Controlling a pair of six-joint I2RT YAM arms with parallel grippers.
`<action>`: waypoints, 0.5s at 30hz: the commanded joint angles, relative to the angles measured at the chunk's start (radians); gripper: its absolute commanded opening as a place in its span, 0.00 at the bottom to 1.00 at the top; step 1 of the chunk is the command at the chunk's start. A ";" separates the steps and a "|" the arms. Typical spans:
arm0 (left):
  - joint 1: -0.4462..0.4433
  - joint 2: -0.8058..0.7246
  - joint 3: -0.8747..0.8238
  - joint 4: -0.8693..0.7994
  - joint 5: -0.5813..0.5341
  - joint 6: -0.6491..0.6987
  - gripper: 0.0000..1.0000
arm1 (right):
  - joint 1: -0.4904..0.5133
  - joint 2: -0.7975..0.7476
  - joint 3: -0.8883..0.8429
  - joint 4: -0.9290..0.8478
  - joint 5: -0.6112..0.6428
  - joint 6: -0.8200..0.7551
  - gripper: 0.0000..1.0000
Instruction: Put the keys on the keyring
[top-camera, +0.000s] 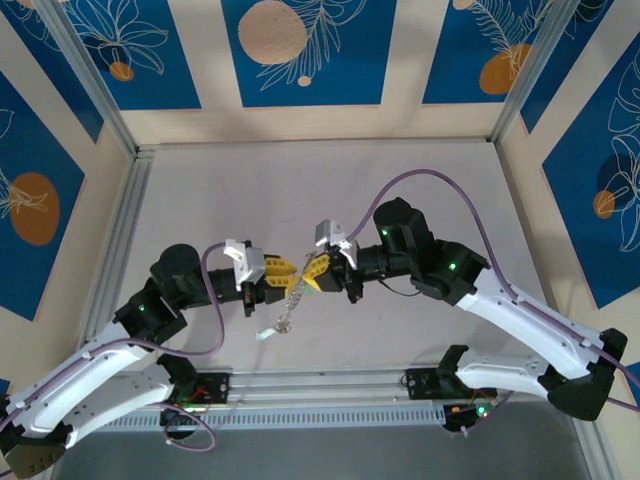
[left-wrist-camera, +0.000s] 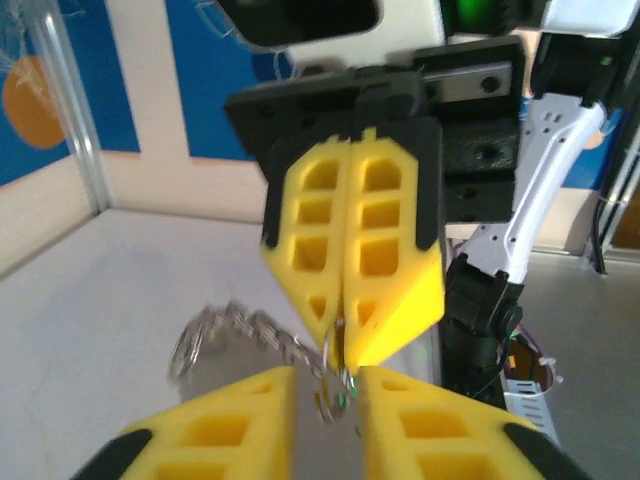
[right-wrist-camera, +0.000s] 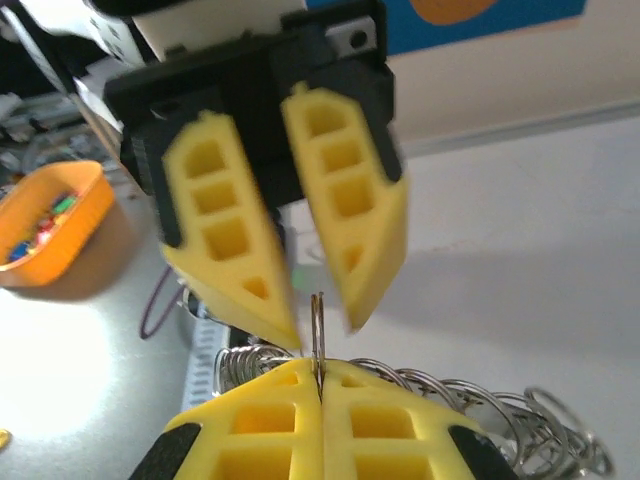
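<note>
The right gripper (right-wrist-camera: 320, 372) jaws are pinching the keyring (right-wrist-camera: 318, 315) upright and edge-on, its rim pointing left into the left gripper's (left-wrist-camera: 327, 375) parted jaws, chain (top-camera: 289, 303) dangling deskward.

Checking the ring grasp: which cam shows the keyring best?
Right wrist: the keyring stands edge-on, pinched in the shut right gripper, with its chain trailing right. Left wrist shows it blurred at that gripper's tip. Top external shows it too small, chain dangling.
</note>
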 joint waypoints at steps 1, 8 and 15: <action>-0.007 -0.027 0.076 -0.132 -0.081 0.062 0.31 | 0.002 -0.022 0.097 -0.128 0.139 -0.078 0.00; -0.010 0.005 0.144 -0.251 -0.092 0.107 0.33 | 0.076 0.077 0.234 -0.326 0.326 -0.180 0.00; -0.019 0.055 0.177 -0.248 -0.066 0.128 0.34 | 0.130 0.194 0.360 -0.466 0.413 -0.226 0.00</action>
